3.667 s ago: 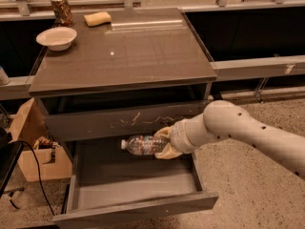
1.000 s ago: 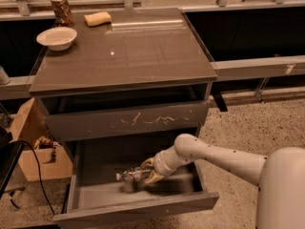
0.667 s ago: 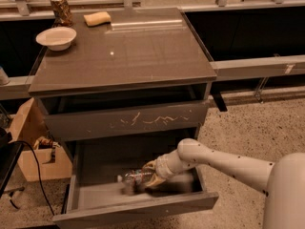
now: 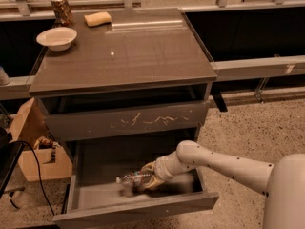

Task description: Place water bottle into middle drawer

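Observation:
The water bottle lies on its side low inside the open drawer, left of centre, its white cap pointing left. My gripper reaches into the drawer from the right and is shut on the bottle's right end. The white arm comes in from the lower right over the drawer's right side. The drawer's plain front panel is pulled out toward the camera. I cannot tell whether the bottle rests on the drawer floor.
Above is a grey drawer front with pale scratch marks. On the cabinet top stand a white bowl, a patterned can and a yellow sponge. A cardboard box and a black cable sit at the left.
The gripper has carried the bottle down from in front of the scratched drawer front into the open drawer. Over the last second it has barely moved.

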Controlling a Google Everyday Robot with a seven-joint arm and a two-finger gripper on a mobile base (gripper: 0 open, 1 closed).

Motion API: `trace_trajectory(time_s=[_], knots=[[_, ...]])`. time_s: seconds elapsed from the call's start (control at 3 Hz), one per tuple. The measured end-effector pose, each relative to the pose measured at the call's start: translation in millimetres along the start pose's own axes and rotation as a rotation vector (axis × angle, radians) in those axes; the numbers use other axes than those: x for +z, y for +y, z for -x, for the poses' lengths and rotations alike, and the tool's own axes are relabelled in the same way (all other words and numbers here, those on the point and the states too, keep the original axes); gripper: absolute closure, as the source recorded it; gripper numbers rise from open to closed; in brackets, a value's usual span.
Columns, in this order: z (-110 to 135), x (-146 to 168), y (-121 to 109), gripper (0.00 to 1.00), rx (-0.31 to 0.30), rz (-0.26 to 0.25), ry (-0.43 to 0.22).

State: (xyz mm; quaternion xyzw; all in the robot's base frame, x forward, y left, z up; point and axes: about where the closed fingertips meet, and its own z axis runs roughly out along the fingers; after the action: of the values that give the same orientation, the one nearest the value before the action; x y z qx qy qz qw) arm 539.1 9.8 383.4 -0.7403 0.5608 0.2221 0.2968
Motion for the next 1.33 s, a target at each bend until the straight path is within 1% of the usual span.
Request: trace_trajectory(time_s=[0.33,0.67,1.0,1.33], knots=[[-3.4,11.6,3.2,1.00,0.010,0.053,0.069],[-7.4,18.0,5.6,1.00,0.029,0.093,0.132],[-6.0,16.5,5.2,1.00,0.030,0.094,0.133],[-6.0,16.5,5.3,0.83,0.030,0.094,0.133]])
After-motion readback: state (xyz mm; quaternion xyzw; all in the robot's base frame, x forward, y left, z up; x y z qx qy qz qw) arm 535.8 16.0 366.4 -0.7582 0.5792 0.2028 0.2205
